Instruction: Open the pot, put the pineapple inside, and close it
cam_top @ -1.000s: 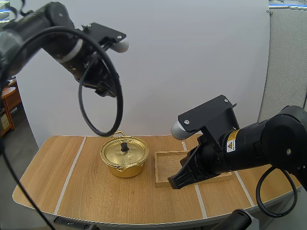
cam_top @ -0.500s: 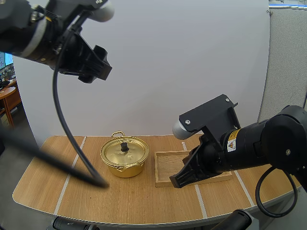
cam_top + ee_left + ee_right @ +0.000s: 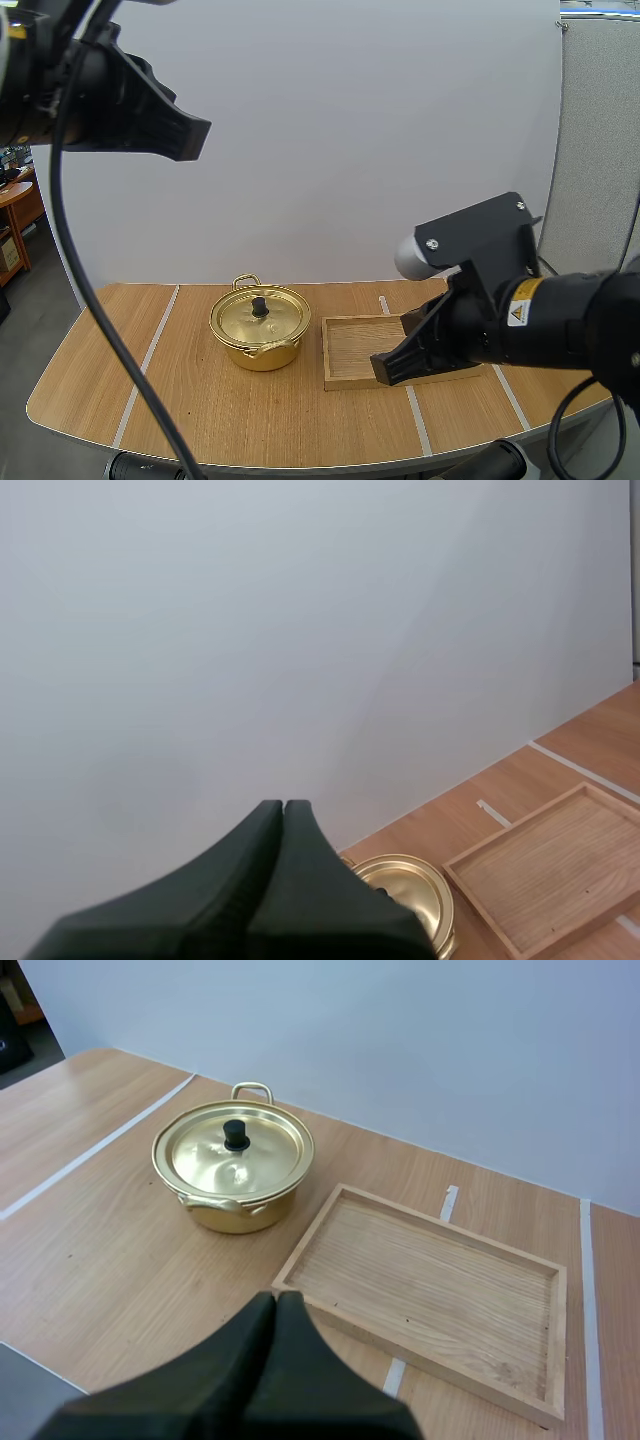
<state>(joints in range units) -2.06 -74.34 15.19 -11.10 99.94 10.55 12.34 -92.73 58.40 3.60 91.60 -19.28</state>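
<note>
White wall point(image 3: 380, 150) backs a light wooden table point(image 3: 190, 400) crossed by pale tape lines.

High view: a round gold-coloured metal pot point(image 3: 260, 338) sits at mid-table, toward the wall. Its matching lid point(image 3: 240, 318) is seated flat and topped by a small black knob point(image 3: 259, 305). One loop handle faces the wall, the other the near edge. A shallow rectangular wooden tray point(image 3: 350, 350) lies just to the pot's right, separated from it by a narrow strip of table. The left end effector point(image 3: 195, 135) is held high above the table's left side, well apart from the pot. The right end effector point(image 3: 385, 370) hangs well above the tray's near edge, and the arm behind it hides the tray's right part.

Left wrist view: the left end effector point(image 3: 283, 808) has its fingers pressed together as one dark wedge, holding nothing. The pot point(image 3: 415, 885) and tray point(image 3: 545, 865) lie far below it.

Right wrist view: the right end effector point(image 3: 277, 1300) likewise has its fingers together, gripping nothing, and is poised above the near rim of the tray point(image 3: 430, 1290). The pot point(image 3: 235, 1215), lid on, sits beyond, beside the tray.
</note>
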